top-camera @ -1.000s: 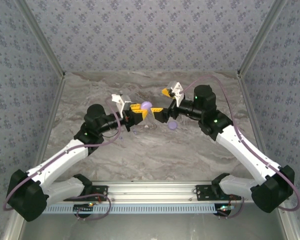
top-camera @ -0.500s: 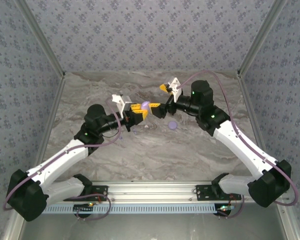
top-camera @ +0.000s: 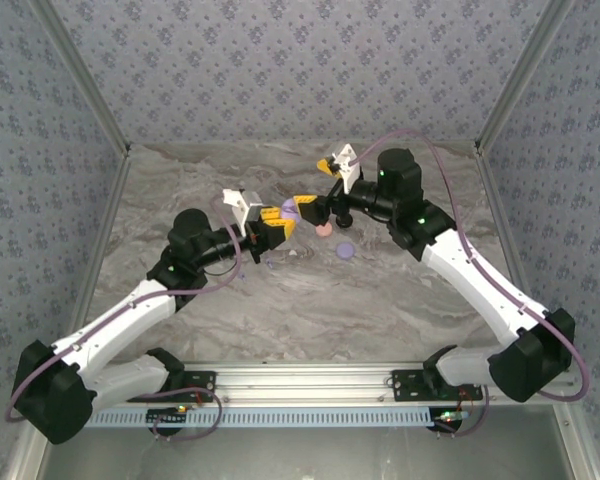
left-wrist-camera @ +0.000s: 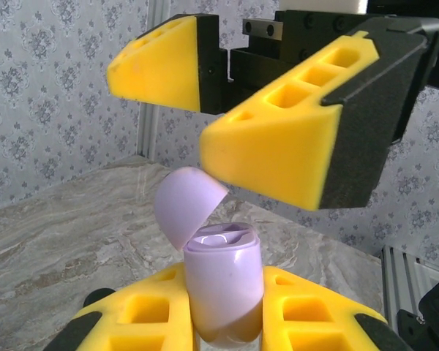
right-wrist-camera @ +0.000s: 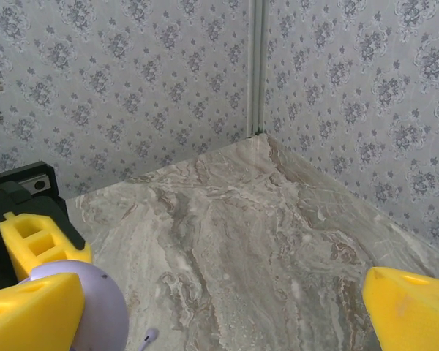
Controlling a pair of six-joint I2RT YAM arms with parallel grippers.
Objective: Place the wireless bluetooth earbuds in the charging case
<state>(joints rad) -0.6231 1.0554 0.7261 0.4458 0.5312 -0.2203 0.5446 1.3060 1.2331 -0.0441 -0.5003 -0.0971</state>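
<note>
Two grippers meet mid-table. Your left gripper (top-camera: 277, 220) is clamped narrow on the upright lavender case (left-wrist-camera: 223, 289), its lid (left-wrist-camera: 190, 201) flipped open. Your right gripper (top-camera: 308, 208) hangs spread wide just above it. One pale earbud (right-wrist-camera: 148, 336) lies on the table (top-camera: 280, 310), at the case's 4 o'clock in the right wrist view.

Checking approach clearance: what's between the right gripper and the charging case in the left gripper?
Only the open lid of the charging case, just under the right gripper, seen in the left wrist view.
</note>
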